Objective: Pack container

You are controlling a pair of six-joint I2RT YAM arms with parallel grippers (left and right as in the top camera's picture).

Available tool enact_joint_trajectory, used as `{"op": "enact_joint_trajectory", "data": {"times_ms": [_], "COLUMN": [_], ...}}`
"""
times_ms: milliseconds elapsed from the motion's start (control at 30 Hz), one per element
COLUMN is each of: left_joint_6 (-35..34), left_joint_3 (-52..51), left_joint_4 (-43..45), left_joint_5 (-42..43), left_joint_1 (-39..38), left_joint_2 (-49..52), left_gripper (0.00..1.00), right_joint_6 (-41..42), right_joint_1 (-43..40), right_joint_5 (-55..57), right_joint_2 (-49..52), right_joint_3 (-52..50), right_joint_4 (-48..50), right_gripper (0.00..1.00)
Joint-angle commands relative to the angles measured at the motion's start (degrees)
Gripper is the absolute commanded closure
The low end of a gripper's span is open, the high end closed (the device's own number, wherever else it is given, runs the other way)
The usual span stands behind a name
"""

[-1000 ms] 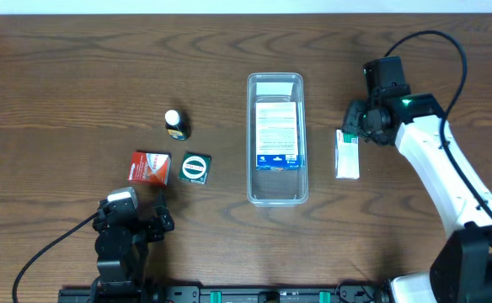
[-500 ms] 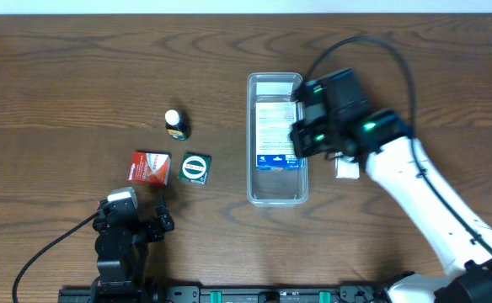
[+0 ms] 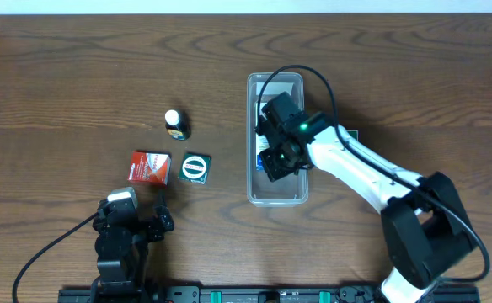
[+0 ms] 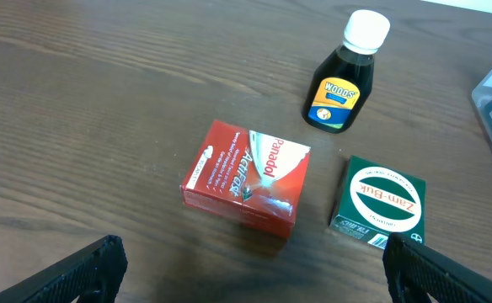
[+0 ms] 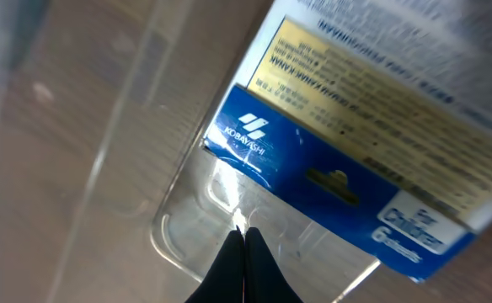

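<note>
Black right tool point(image 3: 274, 162) partly hides the container point(image 3: 276, 194).

A red Panadol box point(image 3: 149, 167) lies flat on the wooden table point(image 3: 61, 84). At its 3 o'clock, just beside it but not touching, lies a green Zam-Buk box point(image 3: 195, 168). A dark Woods bottle point(image 3: 176, 124) with a white cap is at the red box's 1 o'clock, near both boxes. Well off toward 3 o'clock, a blue-and-white Kobayashi pack point(image 5: 339, 143) lies with its printed side up.
</note>
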Motion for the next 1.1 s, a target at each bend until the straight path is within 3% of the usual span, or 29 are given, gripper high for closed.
{"op": "enact_joint_trajectory", "data": {"times_ms": [0,567,1067], "left_joint_6": [-0.52,-0.52,-0.52], "left_joint_3": [-0.81,-0.81,-0.81], "left_joint_4": [-0.04,-0.04,-0.04], "left_joint_5": [-0.11,-0.11,-0.11], "left_joint_1": [0.28,0.28,0.28], "left_joint_2": [-0.35,-0.35,-0.35], "left_gripper": [0.02,0.02,0.02], "right_joint_6": [-0.59,1.53,0.61], "right_joint_1": [1.05,1.38,2.97], "right_joint_5": [-0.94,9.4,11.96], "right_joint_2": [1.2,6.38,3.63], "right_joint_3": [0.0,0.0,0.09], "right_joint_4": [-0.09,7.34,5.11], "right_gripper": [0.99,0.99,0.99]}}
